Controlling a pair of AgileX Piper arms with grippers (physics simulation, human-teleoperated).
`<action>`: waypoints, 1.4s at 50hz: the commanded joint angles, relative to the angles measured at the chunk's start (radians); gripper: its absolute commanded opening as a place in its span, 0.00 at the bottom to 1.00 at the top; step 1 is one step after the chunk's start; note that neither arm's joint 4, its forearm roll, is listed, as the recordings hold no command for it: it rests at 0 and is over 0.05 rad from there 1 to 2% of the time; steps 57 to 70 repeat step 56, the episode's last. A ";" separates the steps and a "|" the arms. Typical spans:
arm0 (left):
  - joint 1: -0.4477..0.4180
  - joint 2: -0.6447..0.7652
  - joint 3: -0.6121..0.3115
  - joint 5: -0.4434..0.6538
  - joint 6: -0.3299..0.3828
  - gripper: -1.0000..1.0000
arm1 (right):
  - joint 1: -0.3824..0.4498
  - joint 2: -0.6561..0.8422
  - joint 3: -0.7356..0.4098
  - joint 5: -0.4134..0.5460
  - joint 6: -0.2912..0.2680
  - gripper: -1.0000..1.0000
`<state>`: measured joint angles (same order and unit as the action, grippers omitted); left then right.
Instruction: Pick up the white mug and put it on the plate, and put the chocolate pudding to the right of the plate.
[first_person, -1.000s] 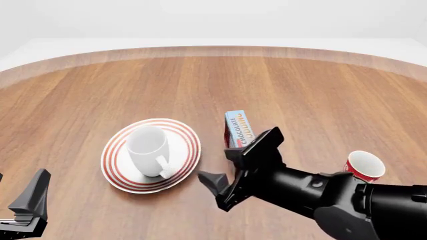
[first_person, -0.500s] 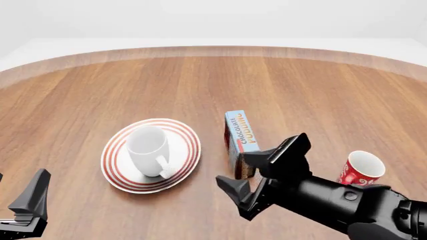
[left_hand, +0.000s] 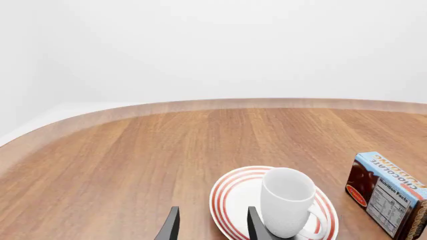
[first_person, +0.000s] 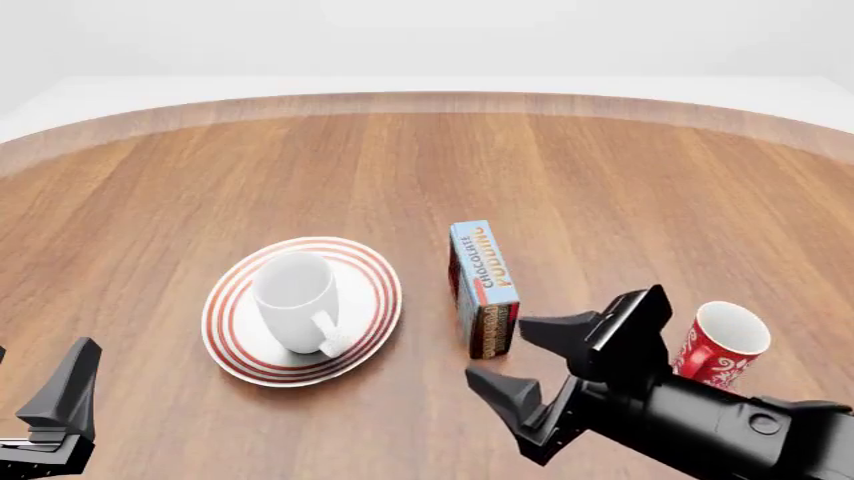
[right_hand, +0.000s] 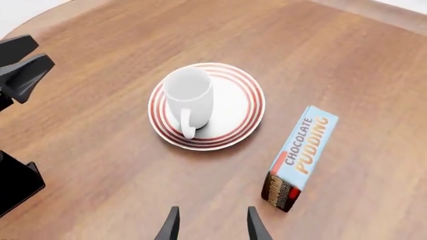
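The white mug (first_person: 296, 298) stands upright on the red-ringed plate (first_person: 378, 270), handle toward the near edge. Just right of the plate, apart from it, the chocolate pudding (first_person: 483, 288) carton stands on a long edge. My right gripper (first_person: 521, 352) hovers open and empty on the near side of the carton, not touching it. At the near left corner my left gripper (first_person: 60, 405) is open and holds nothing. In the left wrist view its fingers (left_hand: 170, 227) frame wood and the plate's left rim, with the mug (left_hand: 287, 200) and pudding (left_hand: 387, 192) to the right. In the right wrist view, mug (right_hand: 189, 95), plate (right_hand: 248, 102) and pudding (right_hand: 300, 157) lie ahead.
A red mug with white swirls (first_person: 718, 345) stands upright at the near right, close beside my right arm. The wooden table's curved far edge (first_person: 427, 102) runs along the back. My left gripper (right_hand: 20, 65) shows at the edge of the right wrist view.
My right gripper has drawn back from the pudding toward the near edge and to the right, open. The carton stays standing beside the plate. The left arm has not moved.
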<state>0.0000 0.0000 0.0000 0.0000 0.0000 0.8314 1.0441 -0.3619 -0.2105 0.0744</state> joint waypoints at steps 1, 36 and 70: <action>0.000 0.000 0.000 0.000 0.000 1.00 | -0.018 -0.065 0.034 0.027 -0.004 1.00; 0.000 0.000 0.000 0.000 0.000 1.00 | -0.008 -0.252 0.071 0.169 -0.046 1.00; 0.000 0.000 0.000 0.000 0.000 1.00 | -0.003 -0.371 0.066 0.274 -0.079 1.00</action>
